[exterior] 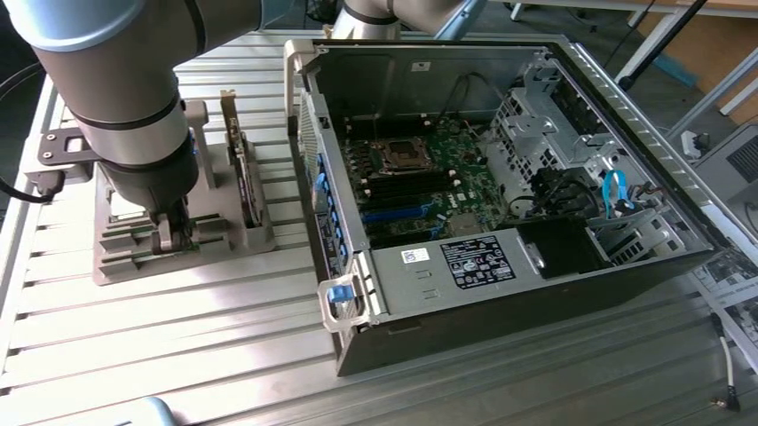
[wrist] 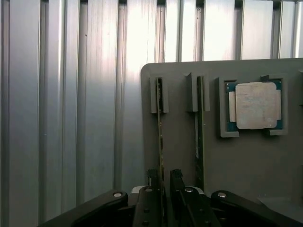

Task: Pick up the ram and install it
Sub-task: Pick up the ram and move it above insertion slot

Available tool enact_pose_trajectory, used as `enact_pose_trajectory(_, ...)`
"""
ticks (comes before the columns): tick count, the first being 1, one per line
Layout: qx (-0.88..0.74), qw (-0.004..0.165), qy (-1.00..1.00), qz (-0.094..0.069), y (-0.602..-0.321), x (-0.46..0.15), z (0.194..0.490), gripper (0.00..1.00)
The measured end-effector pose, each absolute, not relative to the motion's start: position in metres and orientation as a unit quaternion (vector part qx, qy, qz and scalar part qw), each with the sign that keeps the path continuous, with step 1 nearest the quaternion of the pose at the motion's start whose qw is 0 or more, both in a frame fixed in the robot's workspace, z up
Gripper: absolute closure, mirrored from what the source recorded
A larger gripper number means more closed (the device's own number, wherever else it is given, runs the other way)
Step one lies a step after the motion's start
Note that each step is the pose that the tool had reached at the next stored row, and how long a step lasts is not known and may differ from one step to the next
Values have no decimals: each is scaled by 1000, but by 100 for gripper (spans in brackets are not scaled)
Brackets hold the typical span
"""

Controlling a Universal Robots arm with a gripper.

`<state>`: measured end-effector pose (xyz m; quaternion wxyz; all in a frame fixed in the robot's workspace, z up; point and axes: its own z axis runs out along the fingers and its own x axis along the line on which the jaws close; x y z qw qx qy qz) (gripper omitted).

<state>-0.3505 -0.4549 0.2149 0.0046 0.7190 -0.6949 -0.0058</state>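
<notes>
Two ram sticks stand on edge in slots of a grey holder plate (wrist: 180, 142). In the wrist view, one ram (wrist: 160, 127) runs down between my gripper's (wrist: 164, 182) two dark fingers (wrist: 152, 182), which stand apart on either side of it, open. The other ram (wrist: 199, 137) stands beside it, outside the fingers. In the exterior view my gripper (exterior: 169, 238) reaches down into the holder (exterior: 119, 262) at that view's left, with the arm hiding the sticks.
A square silver processor chip (wrist: 255, 105) lies in a pocket of the holder. An upright dark expansion card (exterior: 243, 173) stands next to the arm. The open computer case (exterior: 355, 302) lies at the exterior view's right, its motherboard (exterior: 421, 186) exposed. Ribbed metal table (exterior: 177, 355) underneath.
</notes>
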Motion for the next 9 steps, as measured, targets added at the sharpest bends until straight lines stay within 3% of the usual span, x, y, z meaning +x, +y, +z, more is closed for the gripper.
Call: enact_pose_trajectory(9, 719, 5, -695, -6, -455, -350, 211, 76)
